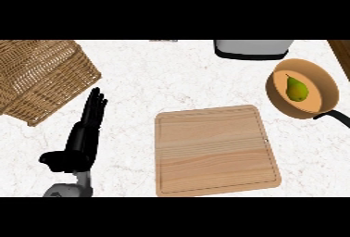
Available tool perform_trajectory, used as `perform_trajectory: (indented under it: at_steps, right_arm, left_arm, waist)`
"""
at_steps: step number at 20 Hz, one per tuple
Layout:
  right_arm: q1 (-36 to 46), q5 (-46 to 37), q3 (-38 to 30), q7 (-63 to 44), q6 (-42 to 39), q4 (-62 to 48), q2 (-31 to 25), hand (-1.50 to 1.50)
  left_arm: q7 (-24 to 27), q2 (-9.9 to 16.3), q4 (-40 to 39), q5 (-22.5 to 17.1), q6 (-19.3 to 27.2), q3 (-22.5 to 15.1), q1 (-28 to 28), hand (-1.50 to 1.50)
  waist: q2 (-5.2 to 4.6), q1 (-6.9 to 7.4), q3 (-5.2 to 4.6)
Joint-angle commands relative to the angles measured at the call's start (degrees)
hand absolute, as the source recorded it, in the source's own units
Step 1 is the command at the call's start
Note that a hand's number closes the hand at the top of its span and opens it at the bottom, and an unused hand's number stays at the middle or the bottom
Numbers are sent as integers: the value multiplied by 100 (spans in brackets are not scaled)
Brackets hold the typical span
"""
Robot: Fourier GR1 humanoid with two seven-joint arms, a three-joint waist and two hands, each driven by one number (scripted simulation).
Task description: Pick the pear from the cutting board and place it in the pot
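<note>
A green pear lies inside the orange pot at the right of the counter, stem end pointing away from me. The pot's black handle runs off toward the right edge. The wooden cutting board lies in the middle of the counter with nothing on it. My left hand rests at the lower left, left of the board, fingers straight and pointing up, holding nothing. My right hand does not show anywhere.
A wicker basket fills the upper left corner, close above my left hand. A grey-white appliance stands at the top edge, just left of the pot. A brown wooden strip borders the far right.
</note>
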State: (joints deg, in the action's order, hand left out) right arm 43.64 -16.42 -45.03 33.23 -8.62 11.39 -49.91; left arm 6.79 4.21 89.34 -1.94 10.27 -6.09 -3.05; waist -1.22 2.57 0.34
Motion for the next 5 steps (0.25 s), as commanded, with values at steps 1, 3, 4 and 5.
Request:
perform_trajectory:
  at_steps: [1, 3, 4, 5]
  right_arm:
    - [-221, 178, -221, 168, 133, -73, -246, -150]
    - [-226, 262, -310, 56, 162, -138, -330, -150]
    - [-133, 340, -370, -50, -45, -146, -479, -150]
    - [-293, 348, -401, 26, -49, -186, -523, -150]
  left_arm:
    - [-6, 93, 88, -106, -152, 56, 55, 0]
    - [264, -39, -20, 13, -116, -109, 253, 0]
    - [182, -93, 15, -18, -43, -71, 217, 0]
    - [275, 43, -52, -55, -134, 46, 206, 0]
  waist:
    - [-15, 34, 8]
    - [-18, 32, 7]
    - [-12, 31, 7]
    - [-39, 48, 15]
